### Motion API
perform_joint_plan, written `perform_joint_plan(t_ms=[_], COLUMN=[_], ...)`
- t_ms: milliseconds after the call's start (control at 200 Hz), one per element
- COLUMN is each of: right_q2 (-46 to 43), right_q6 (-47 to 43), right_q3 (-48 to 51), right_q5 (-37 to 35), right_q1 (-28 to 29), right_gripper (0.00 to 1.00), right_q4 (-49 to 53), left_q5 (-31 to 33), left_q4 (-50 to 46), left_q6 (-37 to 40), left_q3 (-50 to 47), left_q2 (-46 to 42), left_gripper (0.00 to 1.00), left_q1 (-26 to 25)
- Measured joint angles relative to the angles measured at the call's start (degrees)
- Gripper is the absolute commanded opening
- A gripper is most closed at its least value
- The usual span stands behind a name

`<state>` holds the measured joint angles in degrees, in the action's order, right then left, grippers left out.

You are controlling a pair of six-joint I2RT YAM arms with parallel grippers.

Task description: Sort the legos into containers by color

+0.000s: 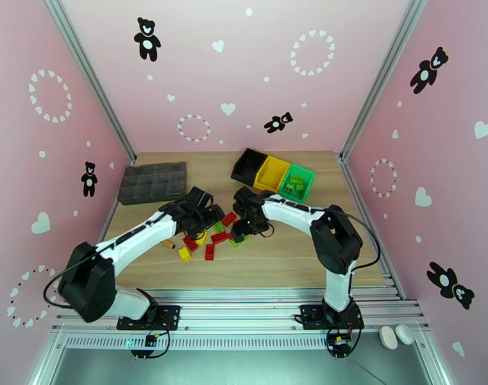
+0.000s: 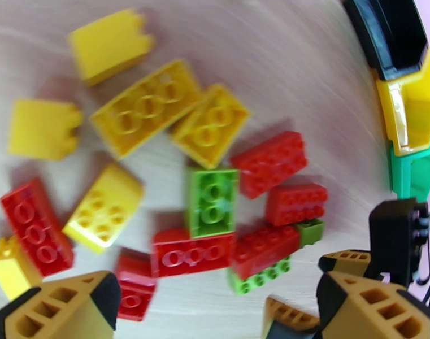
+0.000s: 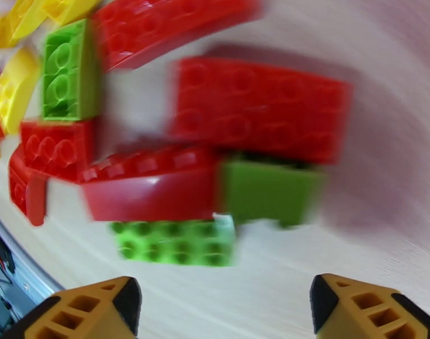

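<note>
I see glossy, smooth moulded plastic on the legos (image 2: 209,201). The surface (image 1: 276,264) under them looks like pale matt wood grain. The containers (image 2: 412,103) shine as smooth plastic; the organizer tray (image 1: 152,183) is duller grey plastic. The frame rails (image 1: 84,65) look like brushed metal.

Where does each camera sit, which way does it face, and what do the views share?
Top external: above and behind the arms, looking down on the table, left gripper, right gripper, legos, containers.
Left wrist: looks down on the legos; open left gripper at bottom, containers at right.
Right wrist: close above the legos; open right gripper at bottom.
Shared: both wrist views catch the same studded green brick beside a red one.
</note>
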<state>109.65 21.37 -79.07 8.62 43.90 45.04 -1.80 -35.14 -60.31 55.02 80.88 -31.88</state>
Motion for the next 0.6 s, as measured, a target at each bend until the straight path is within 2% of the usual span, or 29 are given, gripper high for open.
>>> perform_joint_plan(t_ms=[200,601], right_q2=[2.97,9.27], right_q6=[-1.05,-1.01], right_q3=[-2.05,-7.19], right_q5=[-0.74,-6.27], right_q1=[2.40,4.07], right_gripper=[0.95,0.74], right_q4=[0.26,3.37], left_q5=[1.03,1.46], left_q4=[-0.04,-0.02], left_q6=[-1.66,-3.43], left_q3=[-3.72,-6.64], left_q2=[-3.72,-6.21], left_gripper=[0.99,0.98], left_q1=[0.61,0.72])
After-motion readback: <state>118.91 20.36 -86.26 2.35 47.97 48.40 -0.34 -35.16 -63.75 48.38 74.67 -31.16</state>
